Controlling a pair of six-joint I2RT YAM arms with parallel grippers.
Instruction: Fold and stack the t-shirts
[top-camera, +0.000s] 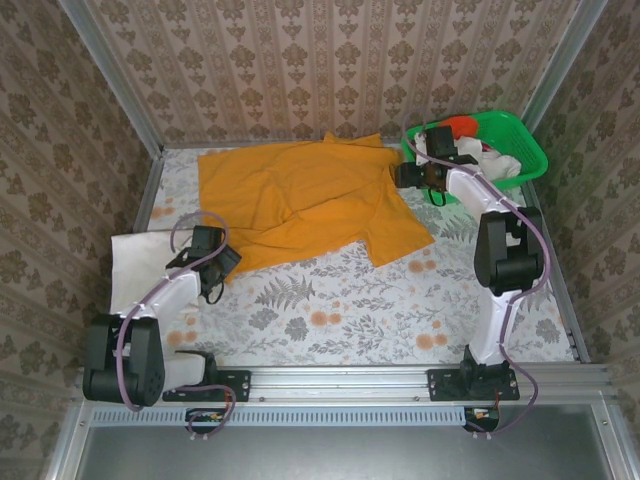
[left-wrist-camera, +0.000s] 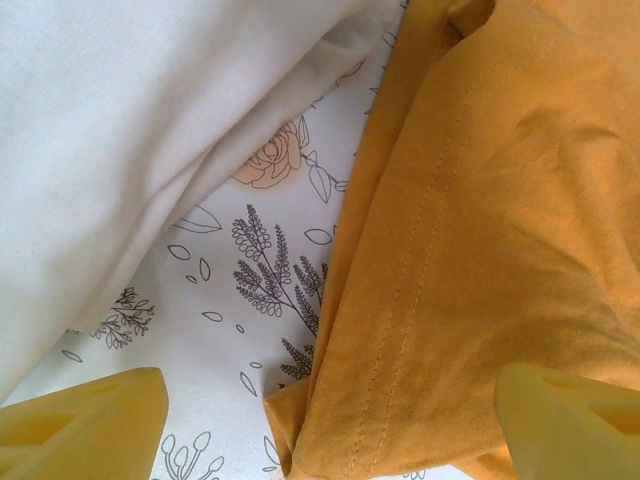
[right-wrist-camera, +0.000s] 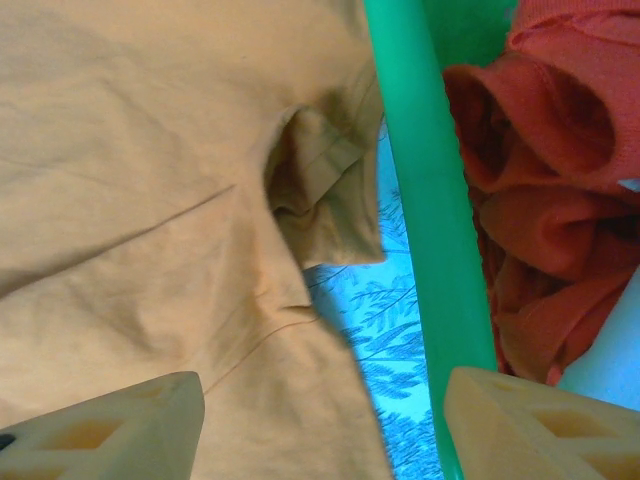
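— Where is the orange shirt (top-camera: 300, 195) found?

— It is spread out, but wrinkled, on the far half of the surface (top-camera: 400, 320). A folded white shirt (top-camera: 140, 265) is seen at the left edge. A red shirt (right-wrist-camera: 540, 200) is stuffed in the green basket (top-camera: 525, 150) in the far right corner.

— How will the orange one be felt when it is lifted?

— It is judged to be light, soft and floppy. It will likely sag and bunch up. It cannot be broken, but it may be dragged along the surface.

— Where should it be grabbed?

— The stitched hem (left-wrist-camera: 405, 320) under the left pincer (left-wrist-camera: 330, 430) is thought best, and the sleeve (right-wrist-camera: 320, 190) just ahead of the right pincer (right-wrist-camera: 325, 430). Edges are easier to pinch than flat cloth.

— Are the pincers shut?

— No. The left is spread wide, the right is partly open, and nothing is pinched.
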